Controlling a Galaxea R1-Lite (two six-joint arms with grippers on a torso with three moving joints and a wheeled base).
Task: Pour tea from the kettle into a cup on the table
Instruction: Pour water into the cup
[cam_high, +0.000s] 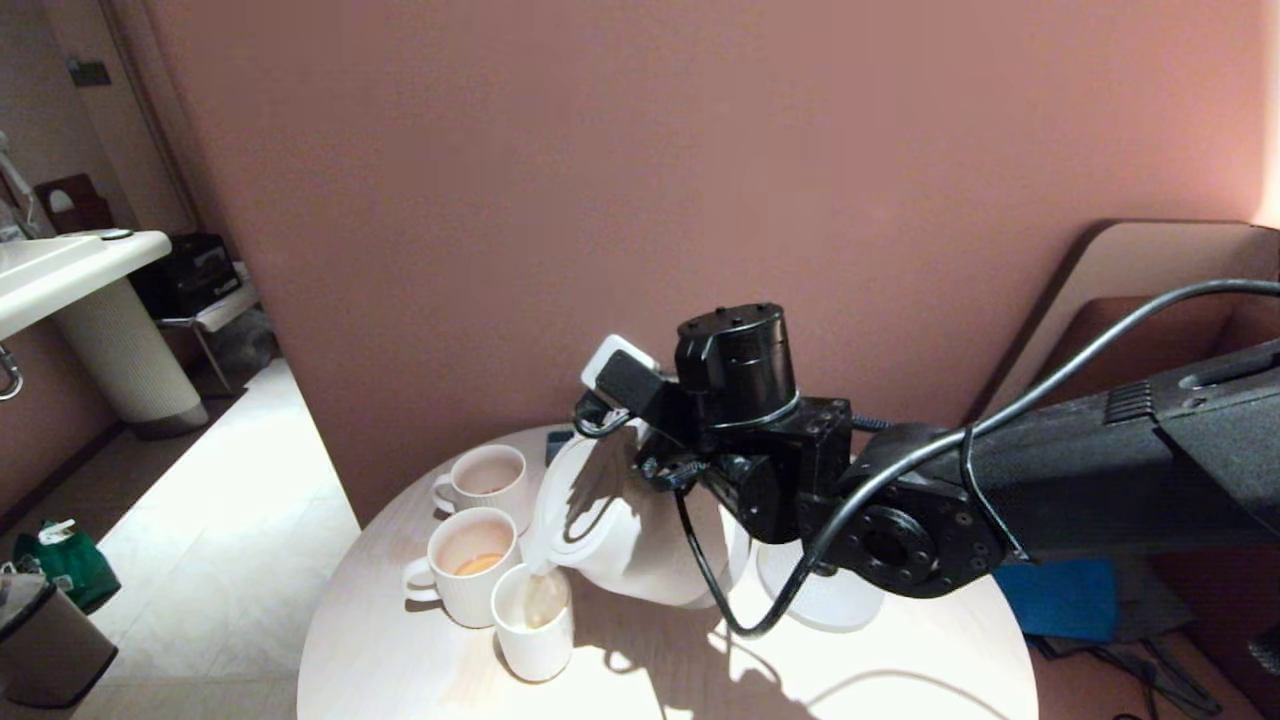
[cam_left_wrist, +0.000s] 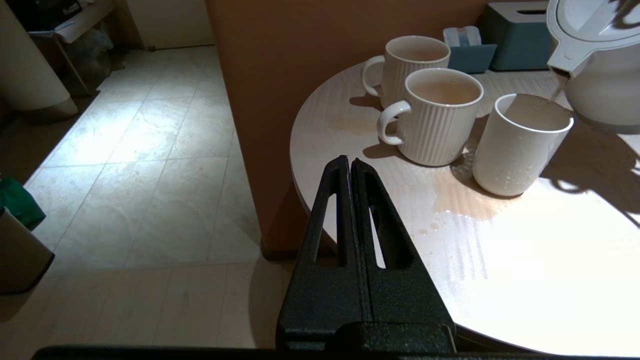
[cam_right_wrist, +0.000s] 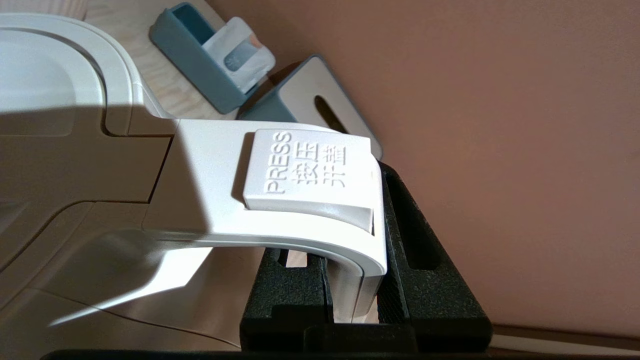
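Inspector: State of the right gripper (cam_right_wrist: 350, 295)?

Assessor: It is clamped on the handle (cam_right_wrist: 280, 200) of the kettle (cam_high: 625, 535), one finger on each side, narrowly parted by the handle's thickness. The kettle is lifted off its base (cam_high: 825, 590) and tipped toward nine o'clock. The left gripper (cam_left_wrist: 350, 167) hangs off the table's edge with its fingers pressed together, holding nothing.

Inspector: Where is the cup?

Assessor: The cup (cam_high: 533, 622) stands on the table (cam_high: 900, 670) at roughly seven o'clock of the kettle, directly below the spout (cam_left_wrist: 560, 70). A thin stream of tea (cam_left_wrist: 556, 92) runs from the spout into it. Two mugs sit just beside it, the nearer mug (cam_high: 468, 562) at about eleven o'clock of the cup and almost touching it.

Inspector: Hazards?

Assessor: A puddle (cam_left_wrist: 462, 200) already lies on the table at the cup's foot, so spillage is a present defect. The spout sits near the cup's rim; a slight swing of the wrist would likely send tea over the edge or into the nearer mug. The level inside the cup cannot be read; continued tilt risks overfilling. The release button (cam_right_wrist: 310, 172) marked PRESS lies just ahead of the fingers; a slip forward could open the lid.
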